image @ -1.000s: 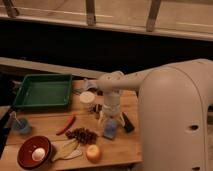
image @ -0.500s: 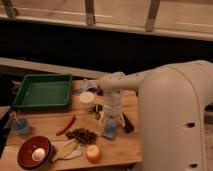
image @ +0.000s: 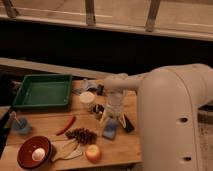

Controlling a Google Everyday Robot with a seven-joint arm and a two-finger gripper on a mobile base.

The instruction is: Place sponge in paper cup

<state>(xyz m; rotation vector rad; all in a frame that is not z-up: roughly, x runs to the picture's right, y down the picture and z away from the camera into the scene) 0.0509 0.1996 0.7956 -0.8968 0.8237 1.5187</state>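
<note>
Sponge (image: 110,129) lies on bench (image: 126,146) right under gripper (image: 110,119), long axis roughly toward me, paper cup (image: 87,98) near, toward green tray (image: 44,76); gripper's open, holding nothing.

On the counter (image: 119,148), tray (image: 42,93) at rear left, paper cup (image: 87,98) just right of it, gripper (image: 111,119) right of the cup and over the sponge (image: 110,130), bar (image: 125,124) beside the sponge's right edge, bowl (image: 23,150) at front left.
</note>
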